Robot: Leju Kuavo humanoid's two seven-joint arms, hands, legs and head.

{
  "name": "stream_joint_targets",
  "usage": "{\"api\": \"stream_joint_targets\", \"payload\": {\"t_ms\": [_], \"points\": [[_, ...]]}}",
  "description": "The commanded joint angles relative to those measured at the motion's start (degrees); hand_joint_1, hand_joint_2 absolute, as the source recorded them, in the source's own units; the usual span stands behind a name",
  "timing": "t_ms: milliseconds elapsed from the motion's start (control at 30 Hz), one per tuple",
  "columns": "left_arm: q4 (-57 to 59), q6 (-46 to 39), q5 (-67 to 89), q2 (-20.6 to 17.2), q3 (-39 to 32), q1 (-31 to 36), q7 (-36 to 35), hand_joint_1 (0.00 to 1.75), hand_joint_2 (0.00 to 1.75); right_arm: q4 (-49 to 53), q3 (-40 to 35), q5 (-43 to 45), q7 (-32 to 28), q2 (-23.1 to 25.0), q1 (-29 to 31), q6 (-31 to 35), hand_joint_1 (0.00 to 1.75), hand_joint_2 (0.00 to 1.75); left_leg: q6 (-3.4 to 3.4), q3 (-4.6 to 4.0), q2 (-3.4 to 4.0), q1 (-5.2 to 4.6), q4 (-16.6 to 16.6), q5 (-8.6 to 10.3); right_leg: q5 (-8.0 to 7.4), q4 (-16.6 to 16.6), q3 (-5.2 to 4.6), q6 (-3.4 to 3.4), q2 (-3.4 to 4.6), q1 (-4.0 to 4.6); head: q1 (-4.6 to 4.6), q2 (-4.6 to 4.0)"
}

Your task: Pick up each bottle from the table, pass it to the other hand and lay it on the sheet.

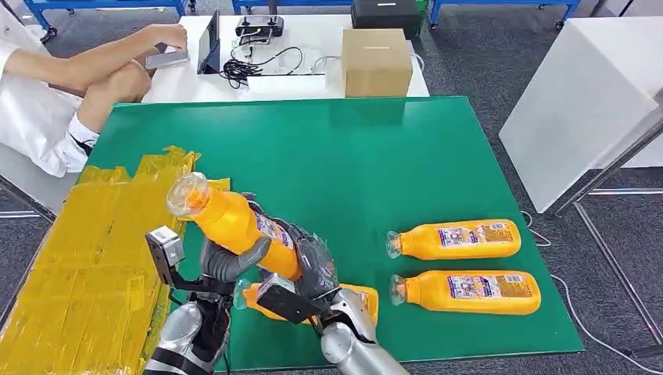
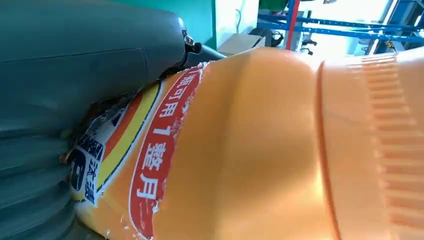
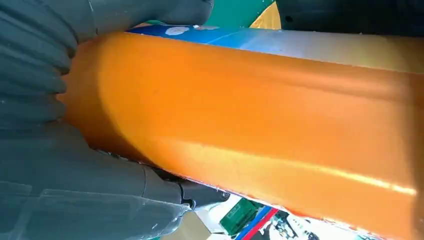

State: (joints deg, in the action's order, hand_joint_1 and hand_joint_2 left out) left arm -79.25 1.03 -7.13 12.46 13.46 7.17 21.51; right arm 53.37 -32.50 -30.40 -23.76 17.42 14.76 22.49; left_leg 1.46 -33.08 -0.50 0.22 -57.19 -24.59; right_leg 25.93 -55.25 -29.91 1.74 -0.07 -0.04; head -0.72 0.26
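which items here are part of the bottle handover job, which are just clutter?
Job: held orange bottle, left hand, right hand, three orange bottles lying on the green table, yellow sheet.
Clutter: cardboard box, cables, phone, seated person.

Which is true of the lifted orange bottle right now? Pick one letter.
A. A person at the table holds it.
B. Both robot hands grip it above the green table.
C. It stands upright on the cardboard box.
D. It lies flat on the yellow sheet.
B: in the head view the lifted bottle is tilted in the air over the green table, with the left hand and the right hand both wrapped around its body.
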Motion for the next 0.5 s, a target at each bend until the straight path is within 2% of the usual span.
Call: {"api": "stream_joint_targets", "payload": {"t_ms": [33,300,400,433,467,500], "points": [[3.4,-0.8,0.0,-0.5,-1.8,2.9,-0.4,1.75,1.75,-1.0,-3.0,-0.1,-1.0,-1.8,1.5,-0.6,1.75,1.75,-0.03,0.09,0.01,0.01,0.0,-0.01,0.01,0.1,0.1,0.01,-0.01,0.01,0.0,0.0],[3.0,-1.5,-0.1,-0.4,-2.1,2.8,0.0,1.75,1.75,-0.4,-2.6,0.0,-0.9,-1.8,1.2,0.0,1.75,1.75,-0.04,0.13,0.01,0.02,0.0,-0.03,0.02,0.1,0.15,0.0,-0.02,0.03,0.0,0.0],[1.4,-3.1,0.3,-1.2,-3.1,2.7,0.8,1.75,1.75,3.2,-1.0,1.0,-0.7,-1.4,-0.3,0.1,1.75,1.75,-0.03,0.08,0.02,0.01,0.0,-0.02,0.02,0.0,0.09,0.01,-0.01,0.01,0.0,0.0],[0.8,-4.0,1.1,-1.8,-3.6,2.8,1.3,1.75,1.75,5.3,-0.3,2.2,-0.9,-1.5,-1.0,-0.7,0.63,1.75,-0.07,0.19,0.06,0.05,0.0,-0.07,0.04,0.1,0.21,0.0,0.01,0.05,0.0,0.0],[0.2,-6.1,3.5,-2.2,-3.8,3.0,2.0,1.75,1.75,7.8,0.4,2.6,-1.0,-1.6,-1.9,-0.9,0.0,1.75,-0.09,0.23,0.07,0.06,0.0,-0.09,0.06,0.1,0.25,-0.01,0.02,0.06,0.0,0.0],[-0.4,-9.8,8.1,-2.9,-3.8,3.2,3.4,1.75,1.75,9.3,0.8,3.0,-1.1,-1.7,-2.3,-1.0,0.0,1.75,-0.11,0.23,0.09,0.08,0.0,-0.11,0.08,0.1,0.26,-0.02,0.03,0.08,0.0,0.0]]}}
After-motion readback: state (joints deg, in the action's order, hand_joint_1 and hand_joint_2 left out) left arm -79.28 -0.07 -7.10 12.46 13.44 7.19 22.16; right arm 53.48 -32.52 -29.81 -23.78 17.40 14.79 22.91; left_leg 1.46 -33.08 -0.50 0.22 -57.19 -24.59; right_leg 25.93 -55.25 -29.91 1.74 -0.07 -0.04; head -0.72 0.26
